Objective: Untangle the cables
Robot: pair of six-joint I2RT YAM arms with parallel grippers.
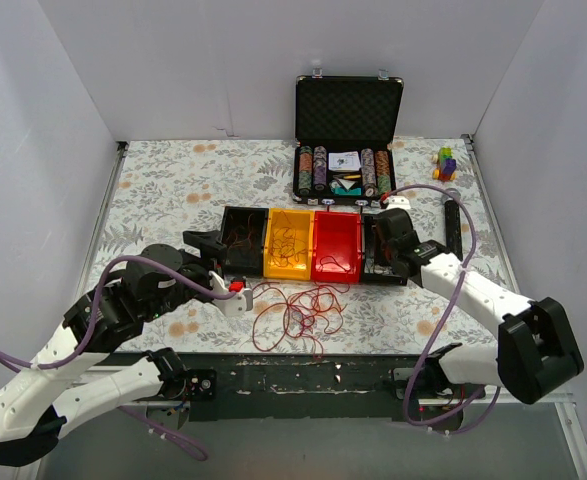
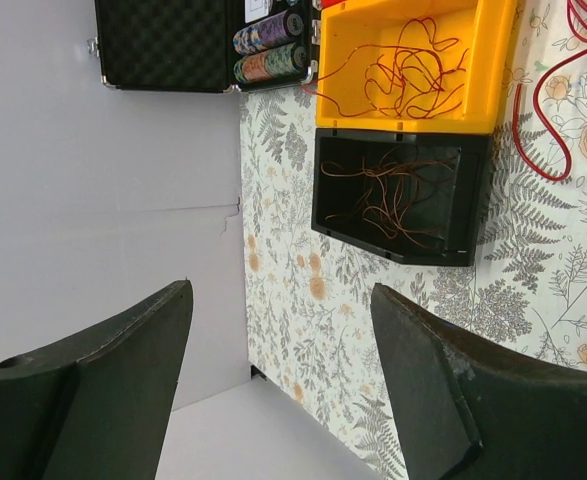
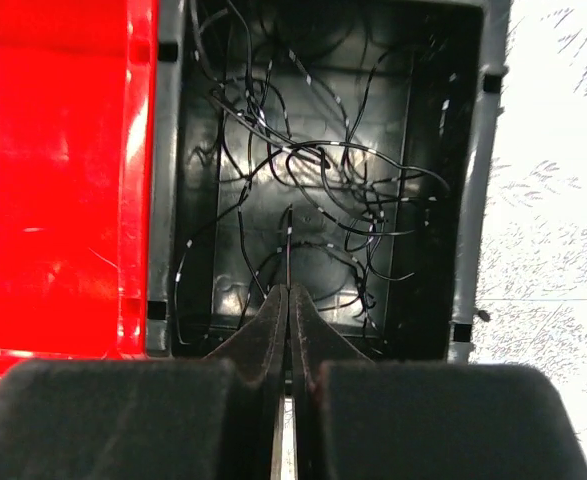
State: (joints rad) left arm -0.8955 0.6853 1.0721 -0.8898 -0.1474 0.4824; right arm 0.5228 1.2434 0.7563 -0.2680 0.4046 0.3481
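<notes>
Cables [image 2: 413, 70] lie in yellow bin [image 2: 403, 118] and black bin [image 2: 476, 200]; right fingers [image 3: 263, 330] pinch a black strand [image 3: 288, 250]; left fingers [image 2: 453, 400] gape empty.

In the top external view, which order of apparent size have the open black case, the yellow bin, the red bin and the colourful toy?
1. open black case
2. yellow bin and red bin: they look alike, not ranked
3. colourful toy

Bright, even light, soft shadows on the tabletop [image 1: 173, 180], glare across the red bin [image 3: 63, 170], black bin [image 3: 433, 150] dim inside, near pads [image 3: 123, 420] blurred
</notes>
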